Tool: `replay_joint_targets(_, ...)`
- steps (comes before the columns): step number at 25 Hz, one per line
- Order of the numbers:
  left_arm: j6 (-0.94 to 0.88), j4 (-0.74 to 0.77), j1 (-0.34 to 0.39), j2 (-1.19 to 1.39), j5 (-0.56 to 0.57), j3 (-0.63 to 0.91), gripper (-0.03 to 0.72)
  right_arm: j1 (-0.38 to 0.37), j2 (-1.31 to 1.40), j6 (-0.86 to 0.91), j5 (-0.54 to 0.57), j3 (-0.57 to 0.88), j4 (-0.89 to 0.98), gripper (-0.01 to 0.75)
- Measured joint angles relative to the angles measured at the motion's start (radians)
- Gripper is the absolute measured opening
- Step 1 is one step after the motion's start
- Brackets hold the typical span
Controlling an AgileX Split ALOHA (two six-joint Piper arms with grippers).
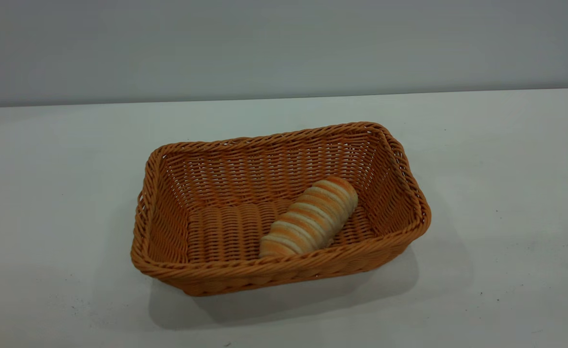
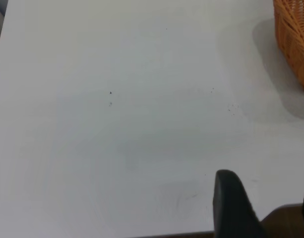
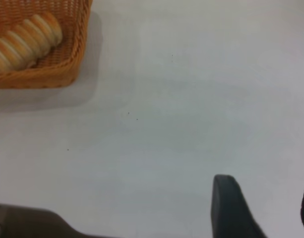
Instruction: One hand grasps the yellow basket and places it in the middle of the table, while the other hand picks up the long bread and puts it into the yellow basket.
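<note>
The surface (image 1: 506, 203) lies open on every side of the yellow basket (image 1: 284, 270) — its flared walls alone obstruct.

We find no readable text, label, brand, number or sign in any view — nothing to report.
</note>
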Motion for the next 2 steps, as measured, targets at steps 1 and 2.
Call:
replay_joint_targets(1,0.000,0.000,0.000,0.000,0.000,0.000,0.414,0.000,0.000,0.000,0.000,0.000,0.000,0.330)
replay_joint_targets(2,0.000,0.000,0.000,0.000,0.000,0.000,0.414,0.000,0.000,0.000,0.000,0.000,0.000,0.330)
